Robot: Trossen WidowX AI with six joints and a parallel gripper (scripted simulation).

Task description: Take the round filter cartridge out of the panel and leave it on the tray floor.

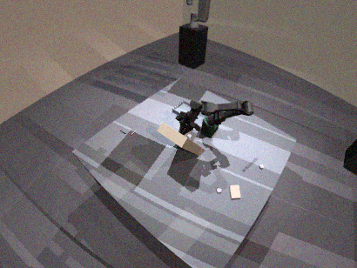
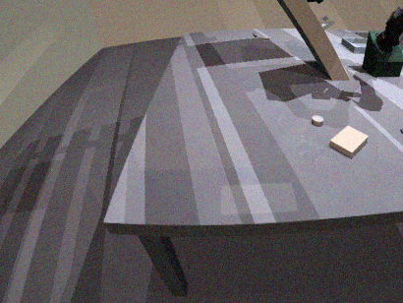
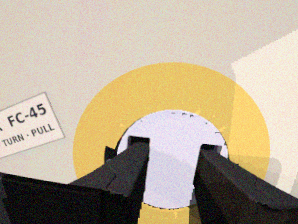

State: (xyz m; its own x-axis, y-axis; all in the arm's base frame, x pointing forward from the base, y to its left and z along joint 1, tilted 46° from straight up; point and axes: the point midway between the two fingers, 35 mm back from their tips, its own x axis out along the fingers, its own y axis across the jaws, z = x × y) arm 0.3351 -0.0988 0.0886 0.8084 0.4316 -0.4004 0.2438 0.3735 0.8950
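At panel [image 3: 80,43] face: gripper [image 3: 170,156] closed partway, fingers in slots of filter cartridge [image 3: 174,137], seated flush within yellow ring [image 3: 100,123]. Likely rigid, light, smooth-faced; grip via slots; label [image 3: 28,124] reads turn, pull.

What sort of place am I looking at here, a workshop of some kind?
Probably a maintenance test bench. A robot arm works over a grey tabletop at a tilted service panel. Its label reads "FC-45, turn, pull", and the fingers grip a pale round filter cartridge inside a yellow ring.

One cartridge [image 3: 174,156], two discs [image 1: 218,190]
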